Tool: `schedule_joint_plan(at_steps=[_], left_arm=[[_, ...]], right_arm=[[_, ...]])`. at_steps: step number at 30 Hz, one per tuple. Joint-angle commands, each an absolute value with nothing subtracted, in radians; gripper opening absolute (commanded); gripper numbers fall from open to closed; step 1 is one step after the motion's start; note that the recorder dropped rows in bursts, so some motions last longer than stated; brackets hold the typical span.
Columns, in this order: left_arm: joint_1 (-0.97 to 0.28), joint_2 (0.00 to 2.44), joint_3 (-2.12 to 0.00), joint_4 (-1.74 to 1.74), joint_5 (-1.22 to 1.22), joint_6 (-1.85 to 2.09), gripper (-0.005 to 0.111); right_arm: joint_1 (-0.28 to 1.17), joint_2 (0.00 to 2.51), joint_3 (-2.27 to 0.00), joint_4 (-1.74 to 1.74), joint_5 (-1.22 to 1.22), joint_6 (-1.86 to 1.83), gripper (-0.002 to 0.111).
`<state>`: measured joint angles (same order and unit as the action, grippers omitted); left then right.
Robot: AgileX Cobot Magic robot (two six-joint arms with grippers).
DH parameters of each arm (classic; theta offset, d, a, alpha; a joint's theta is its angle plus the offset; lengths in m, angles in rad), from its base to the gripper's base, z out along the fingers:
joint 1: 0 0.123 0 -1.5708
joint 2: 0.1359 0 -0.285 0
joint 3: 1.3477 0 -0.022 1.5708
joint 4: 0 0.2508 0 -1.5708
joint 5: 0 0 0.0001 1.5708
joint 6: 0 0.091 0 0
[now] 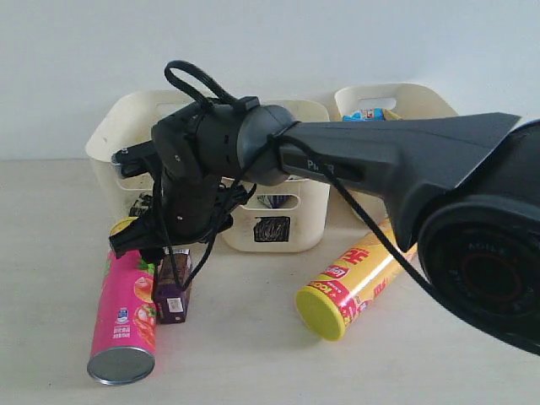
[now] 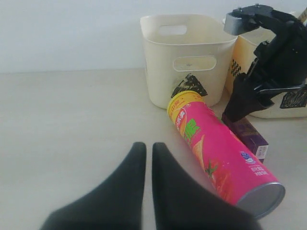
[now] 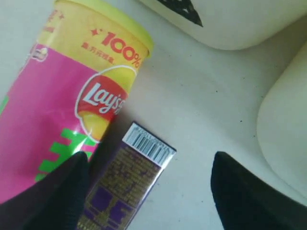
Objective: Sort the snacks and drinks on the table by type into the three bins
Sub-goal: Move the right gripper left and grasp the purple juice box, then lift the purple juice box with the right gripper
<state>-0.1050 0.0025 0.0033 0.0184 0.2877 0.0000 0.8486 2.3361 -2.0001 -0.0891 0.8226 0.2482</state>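
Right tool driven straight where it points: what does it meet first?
Likely the small dark purple box carton, lying between open fingers of the right tool. One finger may graze the pink cylindrical chip can; depth unclear.

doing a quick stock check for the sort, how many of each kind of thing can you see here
chip cans: 2, the pink can and the yellow can
drink cartons: 1, the purple carton
bins: 3, left bin, middle bin, right bin
blue-white pack in the right bin, kind unclear: 1
total: 7

Plain pale wall (image 1: 270,51) behind.
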Motion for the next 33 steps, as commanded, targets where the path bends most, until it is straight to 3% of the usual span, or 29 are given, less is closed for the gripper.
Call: schedule_joint_plan(at_steps=[1,11,16,21,33], left_arm=[[-0.110,0.000,0.000,0.014,0.284,-0.007,0.004],[-0.110,0.000,0.000,0.014,0.284,-0.007,0.004],[-0.110,0.000,0.000,0.014,0.284,-0.007,0.004],[-0.110,0.000,0.000,0.014,0.284,-0.007,0.004],[-0.110,0.000,0.000,0.014,0.284,-0.007,0.004]], right_arm=[[0.846,2.347,-2.005,-0.103,0.801,0.255,0.065],[0.846,2.378,-2.005,-0.183,0.835,0.262,0.064],[0.846,2.378,-2.005,-0.214,0.884,0.282,0.052],[0.846,2.384,-2.005,-0.152,0.887,0.282,0.060],[0.846,2.385,-2.005,-0.080,0.875,0.234,0.058]])
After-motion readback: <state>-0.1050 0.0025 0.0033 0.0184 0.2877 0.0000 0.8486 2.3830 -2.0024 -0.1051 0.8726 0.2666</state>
